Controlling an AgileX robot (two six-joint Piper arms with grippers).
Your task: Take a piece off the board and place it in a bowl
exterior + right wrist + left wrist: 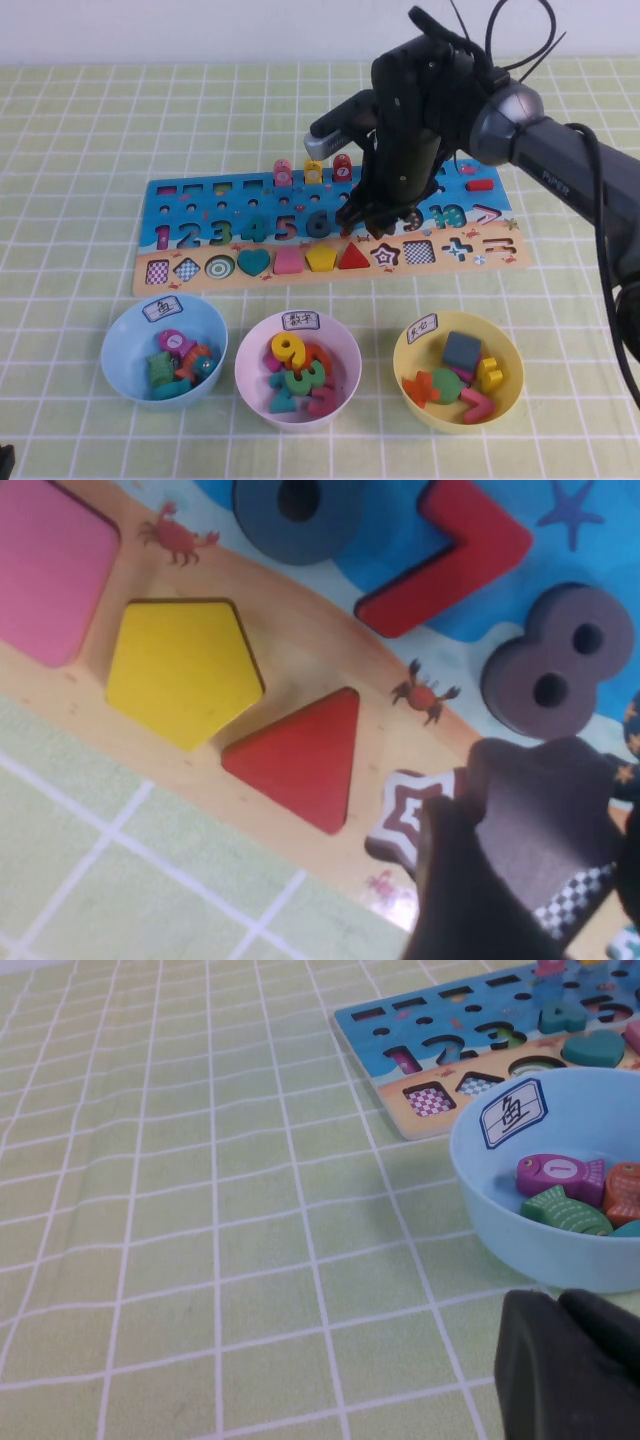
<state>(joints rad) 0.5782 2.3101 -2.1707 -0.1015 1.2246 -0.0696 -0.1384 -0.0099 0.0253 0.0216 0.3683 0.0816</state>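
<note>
The blue and tan board (200, 205) lies across the middle of the table. My right gripper (384, 222) hangs just above its shape row and is shut on the dusky purple-brown star piece (545, 815), held a little above the board. The star's slot (403, 810) below it is empty and shows a striped star pattern. The red triangle (300, 760) lies in its slot beside it. The pale yellow bowl (510, 347) stands at the front right with several pieces inside. My left gripper (565, 1360) is shut and empty, raised beside the light blue bowl (520, 1230).
A pink bowl (250, 350) with number pieces stands front centre, and the light blue bowl (120, 335) with fish pieces front left. A yellow pentagon (180, 670), a pink square (50, 565) and numbers lie on the board. Three pegs (312, 172) stand on its far edge.
</note>
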